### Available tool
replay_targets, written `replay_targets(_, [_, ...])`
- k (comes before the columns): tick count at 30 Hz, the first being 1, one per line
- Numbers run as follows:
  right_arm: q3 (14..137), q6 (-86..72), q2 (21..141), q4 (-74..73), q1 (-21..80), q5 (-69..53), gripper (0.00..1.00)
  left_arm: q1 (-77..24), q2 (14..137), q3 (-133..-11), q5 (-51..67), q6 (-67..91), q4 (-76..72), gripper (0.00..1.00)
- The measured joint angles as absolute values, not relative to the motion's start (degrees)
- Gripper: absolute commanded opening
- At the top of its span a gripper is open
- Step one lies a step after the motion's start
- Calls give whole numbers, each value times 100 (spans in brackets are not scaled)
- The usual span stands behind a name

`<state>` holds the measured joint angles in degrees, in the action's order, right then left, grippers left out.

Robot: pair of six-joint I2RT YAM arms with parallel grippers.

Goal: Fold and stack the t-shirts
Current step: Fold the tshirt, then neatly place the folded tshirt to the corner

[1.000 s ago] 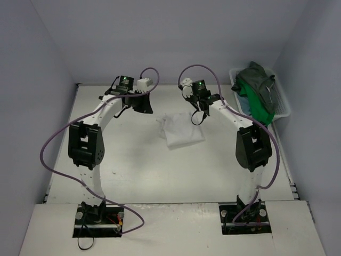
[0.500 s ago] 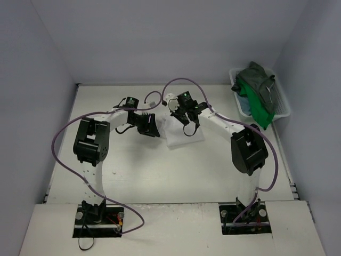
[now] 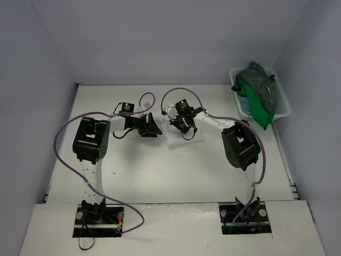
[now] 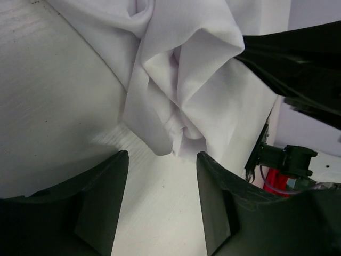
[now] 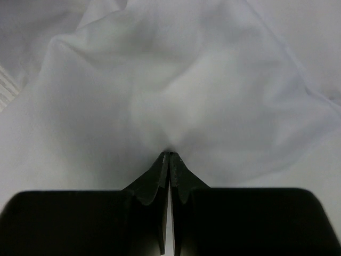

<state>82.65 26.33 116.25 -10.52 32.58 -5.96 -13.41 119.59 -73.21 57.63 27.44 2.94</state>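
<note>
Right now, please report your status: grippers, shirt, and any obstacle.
Left gripper open, at edge of white t-shirt. Right gripper shut on it. Other shirts in basket.

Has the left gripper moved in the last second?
Yes. The left gripper has come away from the table's far edge, toward the arm bases and rightward, up to the white t-shirt.

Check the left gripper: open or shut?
Open. The left gripper shows its fingers apart, bare table between them; the white t-shirt lies just ahead, ungripped.

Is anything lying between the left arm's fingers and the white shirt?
Nothing: only bare table separates the left fingers from the white shirt, clearest in the left wrist view.
</note>
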Motion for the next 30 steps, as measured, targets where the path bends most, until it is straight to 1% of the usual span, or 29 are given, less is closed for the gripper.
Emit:
replay_targets(3, [8228,2635,11769,-1031,3258,-670,0,-1323,11963,-7179,5881,3065,-86,53])
replay_targets(9, [8226,2639,11810,-932,3258,-738,0,-1323,12123,-7078,6084,3704,-816,54])
replay_targets(10, [8226,2639,11813,-919,3258,-744,0,-1337,12158,-7078,6108,3804,-932,56])
replay_targets(13, [8226,2639,11817,-899,3258,-764,0,-1409,12213,-7054,6149,4045,-1240,58])
replay_targets(20, [8226,2637,11819,-880,3256,-797,0,-1859,12298,-7006,5996,4445,-1841,58])
replay_targets(26, [8215,2606,11819,-860,3164,-805,0,-2211,12433,-7126,5892,4746,-2043,58])
replay_targets(29, [8215,2582,11819,-840,3131,-805,0,-2294,12538,-7227,5883,4842,-2110,50])
replay_targets(30, [8215,2571,11819,-838,3120,-803,0,-2307,12567,-7244,5887,4866,-2134,41])
